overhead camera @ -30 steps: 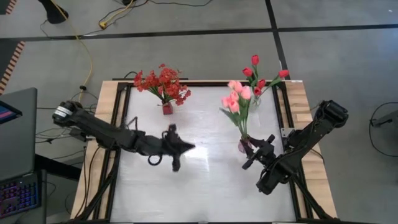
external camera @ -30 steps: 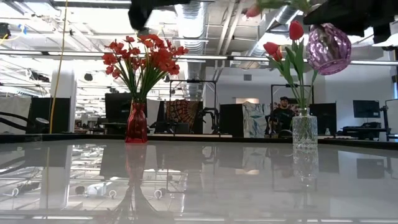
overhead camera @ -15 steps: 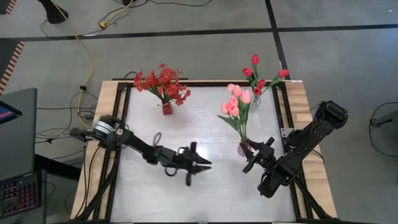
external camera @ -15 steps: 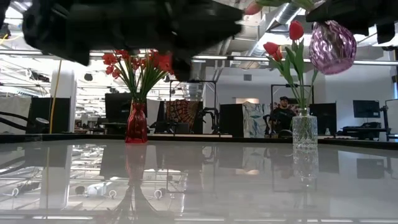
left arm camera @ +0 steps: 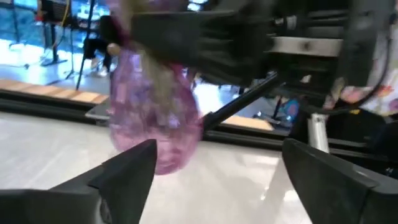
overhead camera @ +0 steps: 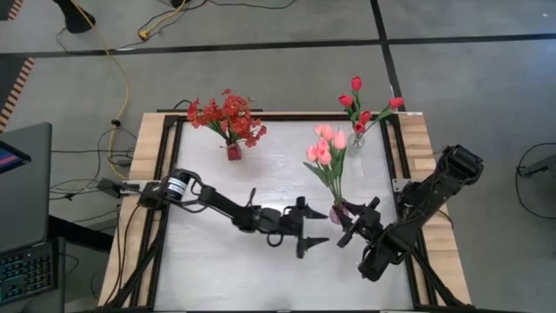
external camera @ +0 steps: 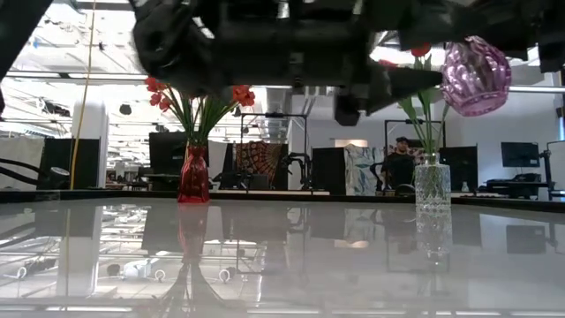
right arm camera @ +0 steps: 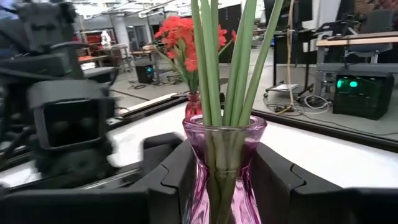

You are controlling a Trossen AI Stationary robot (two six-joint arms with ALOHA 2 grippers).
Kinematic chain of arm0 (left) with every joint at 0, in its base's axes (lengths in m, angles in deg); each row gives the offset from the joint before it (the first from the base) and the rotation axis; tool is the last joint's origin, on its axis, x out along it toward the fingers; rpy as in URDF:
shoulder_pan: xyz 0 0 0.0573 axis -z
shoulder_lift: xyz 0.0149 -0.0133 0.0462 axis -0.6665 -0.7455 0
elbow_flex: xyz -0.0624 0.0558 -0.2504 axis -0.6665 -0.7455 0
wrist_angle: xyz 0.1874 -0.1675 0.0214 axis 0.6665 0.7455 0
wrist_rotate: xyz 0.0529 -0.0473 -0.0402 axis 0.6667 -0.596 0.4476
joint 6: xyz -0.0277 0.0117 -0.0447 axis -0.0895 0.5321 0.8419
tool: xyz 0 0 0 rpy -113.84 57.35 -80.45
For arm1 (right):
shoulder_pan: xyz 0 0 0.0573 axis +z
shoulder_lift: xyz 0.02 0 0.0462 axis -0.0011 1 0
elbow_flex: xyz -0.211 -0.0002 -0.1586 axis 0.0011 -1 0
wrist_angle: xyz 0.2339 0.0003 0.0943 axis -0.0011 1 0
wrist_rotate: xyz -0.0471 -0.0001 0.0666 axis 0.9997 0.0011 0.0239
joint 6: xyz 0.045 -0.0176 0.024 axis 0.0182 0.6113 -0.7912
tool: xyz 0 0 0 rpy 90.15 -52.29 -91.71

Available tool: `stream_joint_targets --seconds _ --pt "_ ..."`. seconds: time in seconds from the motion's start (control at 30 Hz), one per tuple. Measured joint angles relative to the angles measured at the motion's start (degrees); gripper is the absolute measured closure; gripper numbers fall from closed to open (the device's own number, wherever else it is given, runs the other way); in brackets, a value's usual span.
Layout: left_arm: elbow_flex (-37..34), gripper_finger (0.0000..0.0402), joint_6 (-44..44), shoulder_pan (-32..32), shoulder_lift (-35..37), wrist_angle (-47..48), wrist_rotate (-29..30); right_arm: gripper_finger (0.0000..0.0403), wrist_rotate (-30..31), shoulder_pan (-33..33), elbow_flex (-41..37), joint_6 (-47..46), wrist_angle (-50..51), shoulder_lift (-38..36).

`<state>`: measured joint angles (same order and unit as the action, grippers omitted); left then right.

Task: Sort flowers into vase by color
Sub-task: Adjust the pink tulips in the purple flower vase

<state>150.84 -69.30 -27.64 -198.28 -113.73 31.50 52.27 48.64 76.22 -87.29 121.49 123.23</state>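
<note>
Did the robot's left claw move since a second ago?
Yes. In the high view the left gripper has swung across the table, away from the red vase and up close to the purple vase held by the right gripper.

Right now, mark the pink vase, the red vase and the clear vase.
pink vase (right arm camera: 222, 168): right wrist view, on its glass neck between the fingers.
red vase (external camera: 193, 175): low view, on its body.
clear vase (external camera: 432, 184): low view, on its glass body.
</note>
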Motion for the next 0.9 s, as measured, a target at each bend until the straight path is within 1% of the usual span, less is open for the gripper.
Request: stream_joint_targets --seconds 0.1,0.17,0.3,0.37,0.43,0.53,0.63,0.77,0.9 --pt "3.15 0.005 0.07 -1.27 -0.05 6.03 -0.82 0.0255 0.04 0.94 -0.04 0.45 0.6 -0.04" --pt "4.65 0.0046 0.24 -1.88 -0.05 9.57 -1.11 0.0255 -0.05 1.31 -0.09 0.83 0.92 -0.04" --pt "5.57 0.0046 2.89 -2.55 -0.05 11.89 -0.72 0.0253 -0.09 1.5 -0.13 1.64 0.96 -0.04" --pt "5.57 0.0046 2.32 -2.54 -0.05 12.11 1.15 0.0254 -0.04 1.45 -0.13 1.5 0.61 -0.04" --pt "5.57 0.0046 0.5 -2.84 -0.05 11.92 4.54 0.0255 0.03 1.36 0.2 0.8 -0.85 -0.04" --pt "5.57 0.0046 -1.91 -3.34 -0.07 9.93 6.89 0.0254 0.79 0.96 -0.02 0.97 -0.95 -0.07" --pt "5.66 0.0046 -1.55 -4.08 -0.06 7.07 5.28 0.0254 0.2 0.55 0.04 0.88 -1.35 -0.05" --pt "5.65 0.0046 -0.21 -5.08 -0.05 5.7 -1.29 0.0255 0.15 0.44 0.04 0.93 -1.41 -0.04" --pt "6.76 0.0046 -0.25 -5.15 -0.05 6.32 -2.13 0.0254 0.0 -0.22 0.04 0.95 -1.41 -0.04"
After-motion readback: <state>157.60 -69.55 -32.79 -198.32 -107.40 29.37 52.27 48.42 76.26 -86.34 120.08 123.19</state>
